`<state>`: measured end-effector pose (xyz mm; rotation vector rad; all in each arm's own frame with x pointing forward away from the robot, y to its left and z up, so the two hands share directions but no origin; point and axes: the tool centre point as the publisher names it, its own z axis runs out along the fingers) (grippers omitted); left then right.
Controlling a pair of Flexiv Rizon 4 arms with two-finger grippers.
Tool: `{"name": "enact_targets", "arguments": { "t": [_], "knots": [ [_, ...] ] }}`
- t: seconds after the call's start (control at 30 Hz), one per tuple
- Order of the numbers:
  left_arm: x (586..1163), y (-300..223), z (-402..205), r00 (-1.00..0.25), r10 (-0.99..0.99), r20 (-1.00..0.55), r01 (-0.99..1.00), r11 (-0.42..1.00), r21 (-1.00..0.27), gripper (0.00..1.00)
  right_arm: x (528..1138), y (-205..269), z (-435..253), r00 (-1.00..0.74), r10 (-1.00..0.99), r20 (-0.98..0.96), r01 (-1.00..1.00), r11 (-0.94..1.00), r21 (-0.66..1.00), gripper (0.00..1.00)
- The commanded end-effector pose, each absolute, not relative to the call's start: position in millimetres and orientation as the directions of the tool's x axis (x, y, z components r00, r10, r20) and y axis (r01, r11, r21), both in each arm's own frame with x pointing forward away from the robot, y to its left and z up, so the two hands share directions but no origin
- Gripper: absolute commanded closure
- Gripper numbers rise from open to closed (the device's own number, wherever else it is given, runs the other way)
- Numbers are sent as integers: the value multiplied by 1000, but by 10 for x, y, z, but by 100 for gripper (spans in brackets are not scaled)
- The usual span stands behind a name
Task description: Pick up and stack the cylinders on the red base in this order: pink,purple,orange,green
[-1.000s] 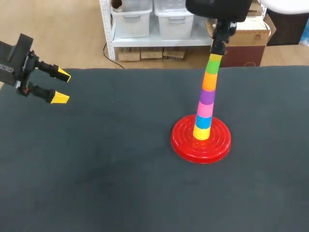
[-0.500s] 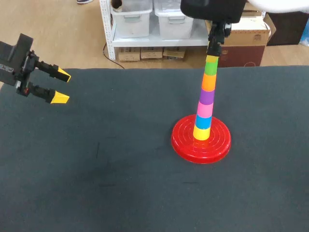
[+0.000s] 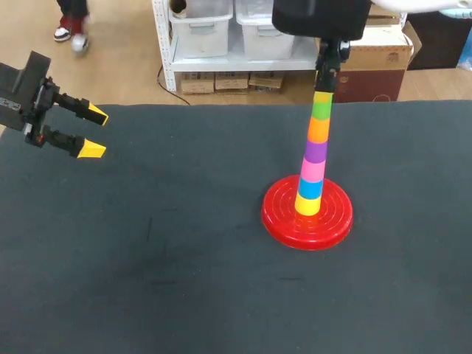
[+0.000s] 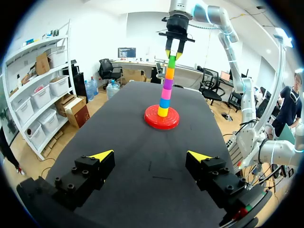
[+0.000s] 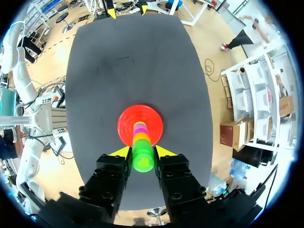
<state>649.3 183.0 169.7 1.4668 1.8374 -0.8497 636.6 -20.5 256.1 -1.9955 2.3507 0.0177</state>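
On the red base [image 3: 284, 221] stands a leaning column: yellow, blue, then the pink cylinder [image 3: 313, 170], purple cylinder [image 3: 315, 151], orange cylinder [image 3: 318, 130] and green cylinder [image 3: 321, 109] on top. My right gripper [image 3: 323, 92] comes down from above and is shut on the green cylinder [image 5: 142, 159], its yellow tips pressing both sides over the base [image 5: 126, 121]. My left gripper [image 3: 93, 131] hangs open and empty at the far left edge of the table. From the left wrist view the column [image 4: 171, 62] and the right gripper [image 4: 173, 53] stand far ahead of the open left gripper [image 4: 151, 154].
The dark table mat [image 3: 162, 243] stretches bare around the base, with wide room to the left and front. The column's top tilts toward the back right edge of the table.
The right gripper has shifted a little to the left with the green cylinder, and the column leans less than before. The left arm has not moved.
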Motion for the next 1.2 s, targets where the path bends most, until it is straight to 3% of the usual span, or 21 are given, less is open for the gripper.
{"name": "enact_targets", "arguments": {
  "t": [0.03,0.2,0.23,0.27,0.3,1.1,1.2],
  "knots": [
    [6489,1834,1687,-179,572,-800,980,172,-96,0,6402,-171,2340,-161,-986,-41,-987,162,-11,100],
    [6489,1834,1687,-179,572,-800,980,172,-96,0,6381,-181,2389,-166,-985,-47,-986,167,-15,100],
    [6489,1834,1687,-179,572,-800,980,172,-96,0,6379,-180,2415,-164,-985,-47,-986,165,-24,86],
    [6489,1834,1687,-179,572,-800,980,172,-96,0,6375,-181,2446,-162,-985,-50,-986,164,-32,52],
    [6489,1834,1687,-179,572,-800,980,172,-96,0,6370,-186,2480,-165,-985,-59,-985,168,-41,0],
    [6489,1834,1687,-179,572,-800,980,172,-96,0,6169,-713,2879,-286,-884,-370,-924,357,-138,0],
    [6489,1834,1687,-179,572,-800,980,172,-96,0,6181,-755,2855,-342,-892,-296,-921,381,-83,0]
  ]
}}
